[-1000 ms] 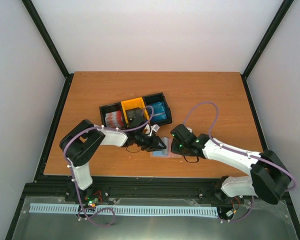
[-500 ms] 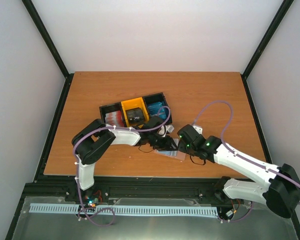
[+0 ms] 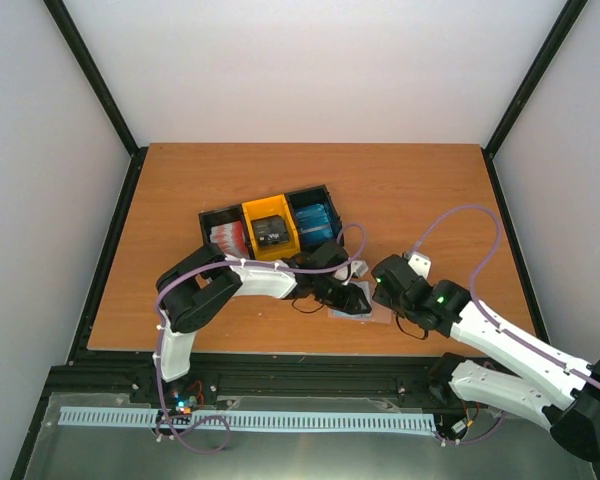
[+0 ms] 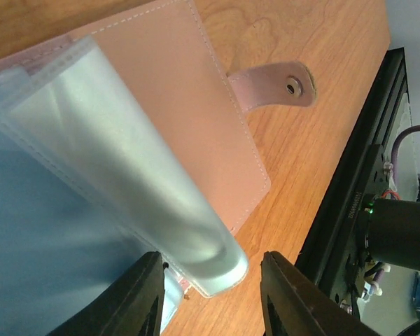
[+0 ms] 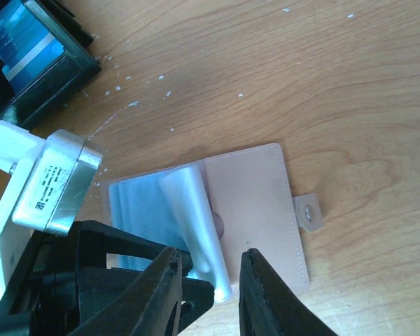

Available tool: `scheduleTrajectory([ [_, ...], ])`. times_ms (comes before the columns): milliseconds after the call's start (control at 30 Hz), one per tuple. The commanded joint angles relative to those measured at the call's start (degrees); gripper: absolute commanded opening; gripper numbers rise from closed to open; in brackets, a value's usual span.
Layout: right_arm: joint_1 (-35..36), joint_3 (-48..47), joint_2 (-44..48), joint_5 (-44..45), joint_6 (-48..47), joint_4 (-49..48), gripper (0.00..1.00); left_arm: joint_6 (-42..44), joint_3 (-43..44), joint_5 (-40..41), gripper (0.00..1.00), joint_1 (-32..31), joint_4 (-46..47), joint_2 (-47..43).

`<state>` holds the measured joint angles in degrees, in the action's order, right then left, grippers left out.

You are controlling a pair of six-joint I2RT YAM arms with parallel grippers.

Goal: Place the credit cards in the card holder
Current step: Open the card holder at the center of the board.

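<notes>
The card holder lies open on the table near the front edge, tan-pink cover up, strap to its right. One clear sleeve curls upward, and a light blue credit card shows inside the flat sleeves. My left gripper is open, with the curled sleeve's corner between its fingers, untouched. Over the same sleeve end my right gripper also stands open, its jaws clear of the plastic. From above, the holder is mostly hidden under both grippers. Other credit cards, red, black and light blue, stand in the bins.
The black-yellow-black three-bin tray sits just behind the grippers. The table's front edge and black frame rail run close beside the holder. Cables loop off both wrists above the wood.
Both grippers and the card holder have shifted to the right along the table's front. The right arm has swung out to the right.
</notes>
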<state>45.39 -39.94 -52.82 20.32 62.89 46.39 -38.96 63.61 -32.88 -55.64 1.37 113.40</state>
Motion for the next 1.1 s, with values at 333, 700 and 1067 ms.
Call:
scheduleTrajectory([
  [333,-0.21,0.86,9.07,-0.05,-0.99,-0.31,0.33,1.13,1.59,-2.02,0.50,-0.97,7.94,-0.60],
  [700,-0.20,0.55,17.21,2.91,1.98,6.52,0.35,0.02,1.92,-2.60,0.53,-1.38,13.88,2.68],
  [1067,-0.21,-0.91,19.43,4.64,1.54,8.45,0.36,1.46,8.12,0.06,0.56,-3.75,12.48,9.98],
])
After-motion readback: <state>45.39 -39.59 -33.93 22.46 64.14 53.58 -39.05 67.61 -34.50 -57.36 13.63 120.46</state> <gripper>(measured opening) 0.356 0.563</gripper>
